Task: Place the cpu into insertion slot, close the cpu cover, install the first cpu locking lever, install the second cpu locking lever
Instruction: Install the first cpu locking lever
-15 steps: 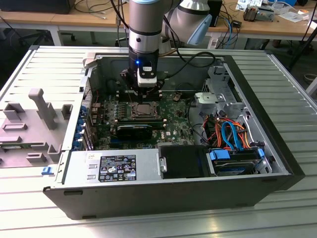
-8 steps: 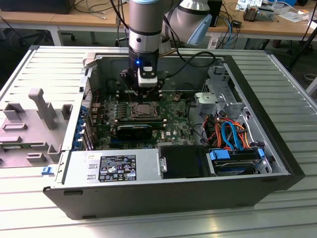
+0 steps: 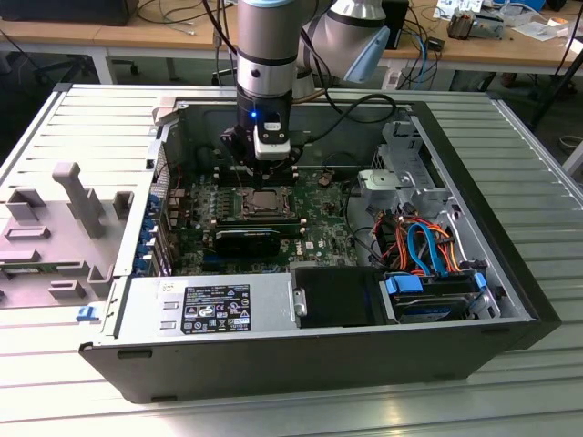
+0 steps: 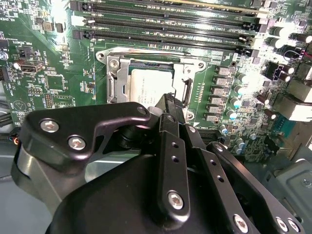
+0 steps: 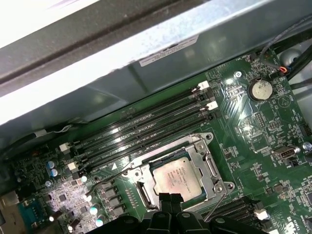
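Observation:
The cpu (image 5: 175,178) lies flat in the socket of the green motherboard (image 3: 319,228), its dull silver top showing in both wrist views (image 4: 146,83). The cpu cover (image 5: 207,163), a thin silver frame, lies down around it. One thin wire locking lever (image 5: 105,181) stands out from one side of the socket, and a second wire lever (image 5: 217,209) runs out from the opposite corner. My gripper (image 5: 171,199) hovers just off the socket's edge, its black fingertips (image 4: 168,100) pressed together and shut on nothing. In the exterior view my gripper (image 3: 273,175) hangs right behind the cpu (image 3: 264,202).
Black memory slots (image 5: 141,129) run along one side of the socket, with the grey case wall (image 5: 146,73) beyond them. The open case holds a power supply (image 3: 209,309) at the front and drives with orange and blue cables (image 3: 428,246) on the exterior view's right. A grey fixture (image 3: 73,200) stands outside it.

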Robot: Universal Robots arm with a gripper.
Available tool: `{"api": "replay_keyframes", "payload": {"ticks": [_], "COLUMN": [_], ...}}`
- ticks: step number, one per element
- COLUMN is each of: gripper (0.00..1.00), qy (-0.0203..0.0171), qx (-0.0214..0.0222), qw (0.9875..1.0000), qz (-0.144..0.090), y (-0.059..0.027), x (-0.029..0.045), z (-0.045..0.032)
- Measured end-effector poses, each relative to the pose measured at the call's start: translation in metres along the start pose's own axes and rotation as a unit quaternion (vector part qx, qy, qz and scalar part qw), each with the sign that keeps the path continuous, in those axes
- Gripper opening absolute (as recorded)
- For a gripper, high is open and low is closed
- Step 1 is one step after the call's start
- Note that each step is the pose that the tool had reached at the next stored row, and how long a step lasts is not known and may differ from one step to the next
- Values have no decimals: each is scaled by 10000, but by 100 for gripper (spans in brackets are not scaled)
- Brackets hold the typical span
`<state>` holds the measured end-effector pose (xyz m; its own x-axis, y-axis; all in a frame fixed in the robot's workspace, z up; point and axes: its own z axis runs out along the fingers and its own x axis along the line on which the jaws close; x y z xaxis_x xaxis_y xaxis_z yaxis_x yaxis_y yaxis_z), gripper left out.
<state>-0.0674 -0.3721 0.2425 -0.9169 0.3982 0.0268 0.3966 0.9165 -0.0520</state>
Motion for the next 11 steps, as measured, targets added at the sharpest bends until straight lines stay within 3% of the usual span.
{"api": "replay_keyframes", "payload": {"ticks": [11], "gripper": [11], "qy": [-4], "qx": [2], "qw": [10000], "qz": [-68], "y": [0], "x": [0], "z": [0]}}
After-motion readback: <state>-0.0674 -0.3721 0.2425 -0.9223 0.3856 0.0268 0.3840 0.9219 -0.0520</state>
